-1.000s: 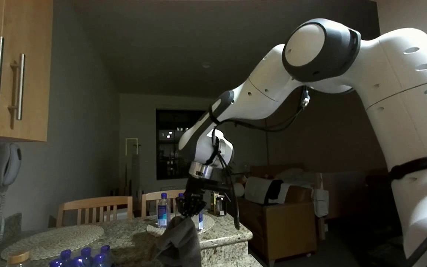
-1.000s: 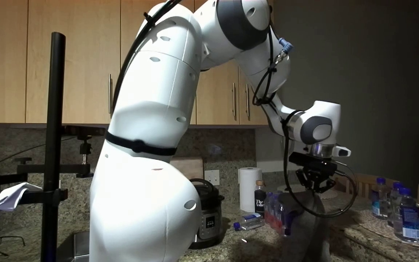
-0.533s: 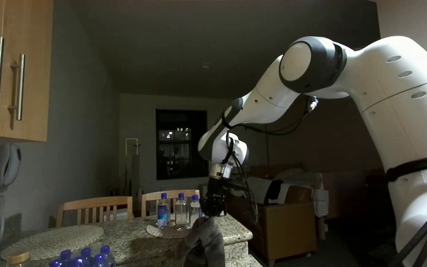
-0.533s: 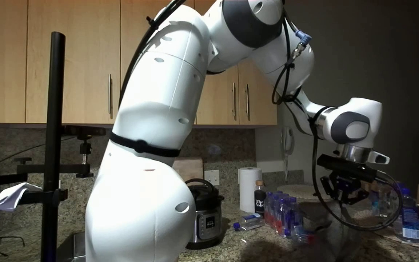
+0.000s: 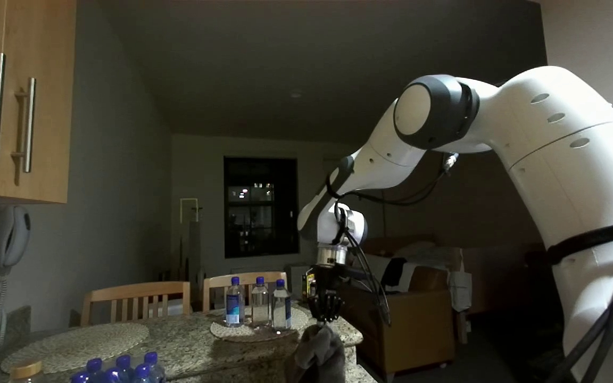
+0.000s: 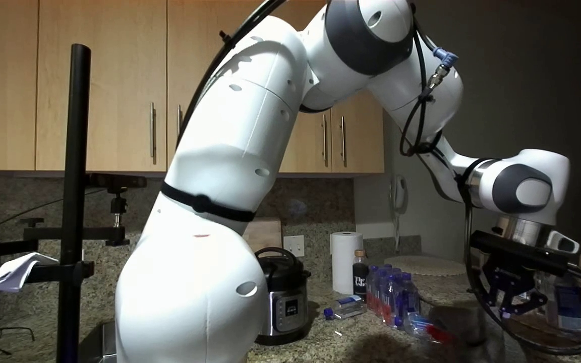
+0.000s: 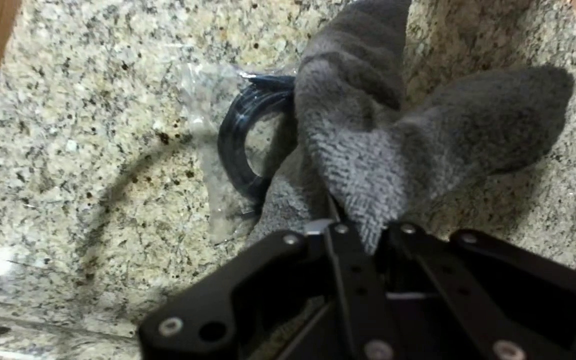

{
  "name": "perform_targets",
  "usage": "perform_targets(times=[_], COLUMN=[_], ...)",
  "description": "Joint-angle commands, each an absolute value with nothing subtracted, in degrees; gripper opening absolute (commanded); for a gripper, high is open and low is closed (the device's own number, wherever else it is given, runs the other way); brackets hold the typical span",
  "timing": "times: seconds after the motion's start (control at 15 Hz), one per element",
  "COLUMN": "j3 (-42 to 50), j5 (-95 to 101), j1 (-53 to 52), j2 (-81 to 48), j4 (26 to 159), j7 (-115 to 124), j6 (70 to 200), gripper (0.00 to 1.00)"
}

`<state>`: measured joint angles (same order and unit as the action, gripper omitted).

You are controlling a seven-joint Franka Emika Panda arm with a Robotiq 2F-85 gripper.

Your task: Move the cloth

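Observation:
The grey cloth (image 7: 363, 145) is pinched at one point between the fingertips of my gripper (image 7: 375, 232) in the wrist view. The rest of it spreads in folds below, over speckled granite. In an exterior view the cloth (image 5: 320, 354) hangs under my gripper (image 5: 325, 318), its lower part cut off by the frame edge. In an exterior view the cloth (image 6: 472, 327) looks dark and hangs below and left of my gripper (image 6: 508, 311). I cannot tell whether its lower part rests on the counter.
Three bottles (image 5: 258, 306) stand on a round mat beside the gripper. A dark coil in a clear bag (image 7: 235, 145) lies partly under the cloth. Grouped bottles (image 6: 390, 295), a lying bottle (image 6: 345, 307), a paper roll (image 6: 346, 262) and a pressure cooker (image 6: 285, 297) stand further left.
The arm has moved to the right and somewhat lower in both exterior views, carrying the cloth with it. The bottles behind it have come into fuller view. The grip on the cloth stays.

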<state>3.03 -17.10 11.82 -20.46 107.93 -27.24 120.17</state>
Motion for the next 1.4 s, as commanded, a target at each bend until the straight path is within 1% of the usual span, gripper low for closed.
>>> perform_targets(times=[0.0, 0.87, 1.33], j3=[3.18, 5.53, 1.62], j5=[-15.98, -8.10, -12.40], j1=[13.43, 16.78, 15.30], j2=[-22.34, -21.34, -18.22], j4=[105.33, 108.51, 113.40], j7=[-28.11, -32.73, -32.88], j6=[118.07, 120.03, 119.91], gripper=[0.09, 0.09, 0.09])
